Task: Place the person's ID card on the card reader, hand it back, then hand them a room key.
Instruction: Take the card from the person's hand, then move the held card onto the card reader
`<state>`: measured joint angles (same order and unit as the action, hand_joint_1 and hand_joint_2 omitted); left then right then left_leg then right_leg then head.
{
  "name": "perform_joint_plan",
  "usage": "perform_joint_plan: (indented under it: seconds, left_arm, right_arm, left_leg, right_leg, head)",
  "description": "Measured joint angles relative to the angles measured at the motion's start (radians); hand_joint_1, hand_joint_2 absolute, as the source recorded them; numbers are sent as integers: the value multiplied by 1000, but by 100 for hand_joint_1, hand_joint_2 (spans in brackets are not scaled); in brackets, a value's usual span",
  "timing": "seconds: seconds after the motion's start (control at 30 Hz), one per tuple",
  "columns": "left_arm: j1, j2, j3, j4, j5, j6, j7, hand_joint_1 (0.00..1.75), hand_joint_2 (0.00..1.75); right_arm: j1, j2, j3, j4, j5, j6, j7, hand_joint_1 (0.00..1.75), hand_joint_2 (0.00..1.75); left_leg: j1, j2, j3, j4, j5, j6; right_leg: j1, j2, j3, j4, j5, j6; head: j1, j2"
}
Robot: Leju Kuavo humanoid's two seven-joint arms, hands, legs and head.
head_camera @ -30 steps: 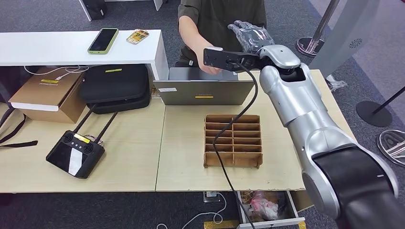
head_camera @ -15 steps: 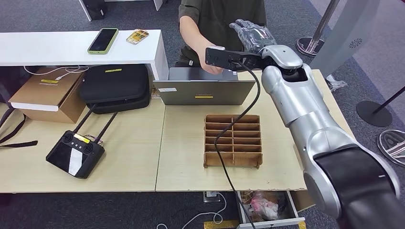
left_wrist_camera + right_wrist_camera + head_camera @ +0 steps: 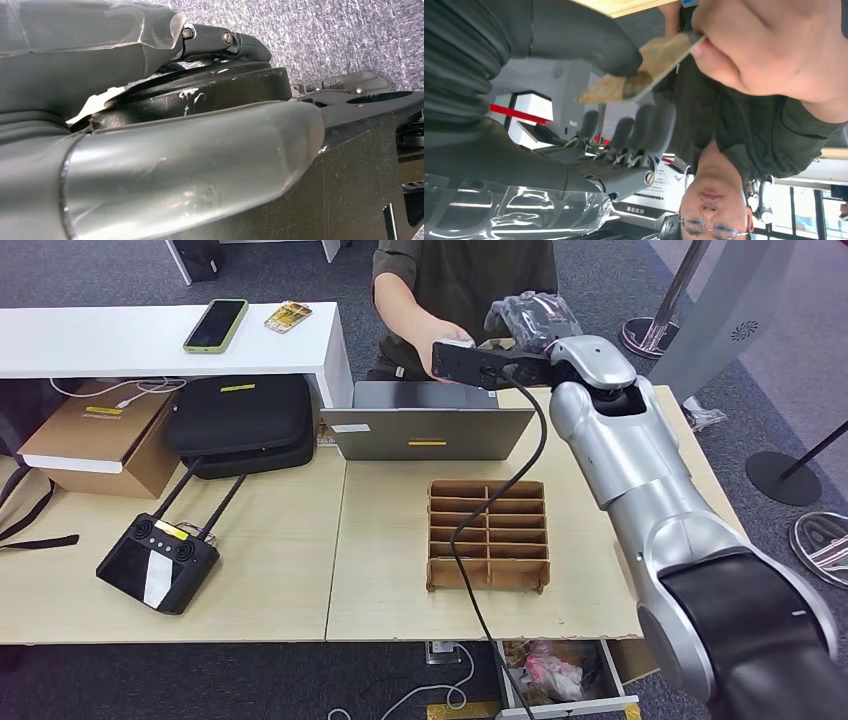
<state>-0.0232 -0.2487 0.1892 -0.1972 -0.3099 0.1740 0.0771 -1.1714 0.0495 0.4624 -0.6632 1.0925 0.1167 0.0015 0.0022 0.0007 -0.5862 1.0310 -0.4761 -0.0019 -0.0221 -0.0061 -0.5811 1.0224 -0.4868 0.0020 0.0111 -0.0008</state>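
My right hand is raised over the far edge of the desk toward the person standing behind it. In the right wrist view the tan ID card lies under my thumb, with my dark fingers curled in beneath it. The person's hand still pinches the card's other end. In the head view that hand reaches in beside my wrist camera bracket. My left hand hangs low and holds nothing.
An open grey laptop sits at the desk's far edge, below my raised hand. A divided cardboard box stands mid-desk with a black cable over it. At the left lies a black handheld device. A phone and a card rest on the white counter.
My right hand's fingers have curled in from spread. The person's hand has risen from the laptop's edge and brought the card up into my hand.
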Motion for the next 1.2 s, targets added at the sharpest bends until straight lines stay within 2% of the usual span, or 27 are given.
perform_joint_plan:
  seconds: [0.63, 1.2]
  left_arm:
    - [1, 0, 0, 0, -1, -8, -10, 0, 0]
    - [1, 0, 0, 0, 5, -7, -12, 0, 0]
  right_arm:
    - [22, -17, 1, -37, -3, -16, 8, 175, 175]
    - [44, -29, -19, -82, -18, -49, 52, 175, 175]
  left_leg:
    - [0, 0, 0, 0, 0, 0]
    - [0, 0, 0, 0, 0, 0]
  right_leg:
    - [0, 0, 0, 0, 0, 0]
    - [0, 0, 0, 0, 0, 0]
  head:
    - [0, 0]
    - [0, 0]
